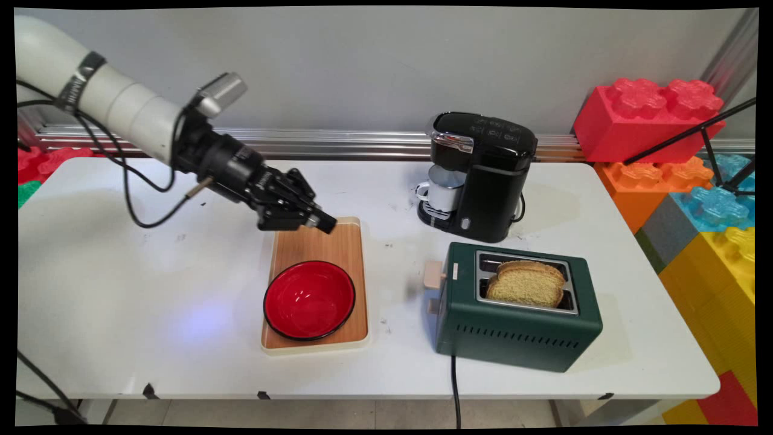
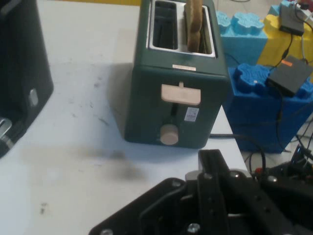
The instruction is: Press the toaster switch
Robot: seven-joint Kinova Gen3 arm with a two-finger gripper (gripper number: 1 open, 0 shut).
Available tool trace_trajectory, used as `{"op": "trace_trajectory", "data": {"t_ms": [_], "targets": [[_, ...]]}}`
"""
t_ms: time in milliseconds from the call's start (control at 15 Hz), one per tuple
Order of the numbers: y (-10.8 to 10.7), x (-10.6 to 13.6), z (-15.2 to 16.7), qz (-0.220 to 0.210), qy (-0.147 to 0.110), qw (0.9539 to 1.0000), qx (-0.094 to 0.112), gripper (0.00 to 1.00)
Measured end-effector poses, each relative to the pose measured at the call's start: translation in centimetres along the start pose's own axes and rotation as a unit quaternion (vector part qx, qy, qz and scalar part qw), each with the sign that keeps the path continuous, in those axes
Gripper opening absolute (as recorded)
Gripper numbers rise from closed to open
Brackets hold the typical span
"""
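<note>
My black gripper (image 1: 324, 223) hangs shut and holding nothing over the far edge of a wooden tray (image 1: 346, 241), pointing right. A red bowl (image 1: 309, 299) sits on the tray's near half, just below the gripper. A green toaster (image 1: 517, 314) stands to the right with a slice of bread (image 1: 526, 284) upright in one slot. In the hand view the toaster (image 2: 171, 83) faces me across bare table, showing its beige lever (image 2: 181, 94) and round knob (image 2: 169, 134). The bread (image 2: 194, 24) stands in its right slot, and my gripper (image 2: 210, 157) rises from the bottom edge.
A black coffee machine (image 1: 483, 172) with a white mug (image 1: 442, 188) under its spout stands behind the toaster. Big toy bricks (image 1: 652, 115) are stacked beyond the table's right end. The toaster's cord (image 1: 454, 386) runs off the near edge.
</note>
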Motion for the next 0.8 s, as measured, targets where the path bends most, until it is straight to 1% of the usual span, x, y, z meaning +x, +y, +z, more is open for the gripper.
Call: {"op": "trace_trajectory", "data": {"t_ms": [267,533,800], "targets": [[-0.2,1.8,3.8,0.017,-0.008,0.9998,0.004,0.0],[-0.3,3.7,7.8,0.029,-0.009,0.9995,0.0,0.0],[-0.4,4.8,10.3,0.037,-0.011,0.9993,-0.001,0.0]]}}
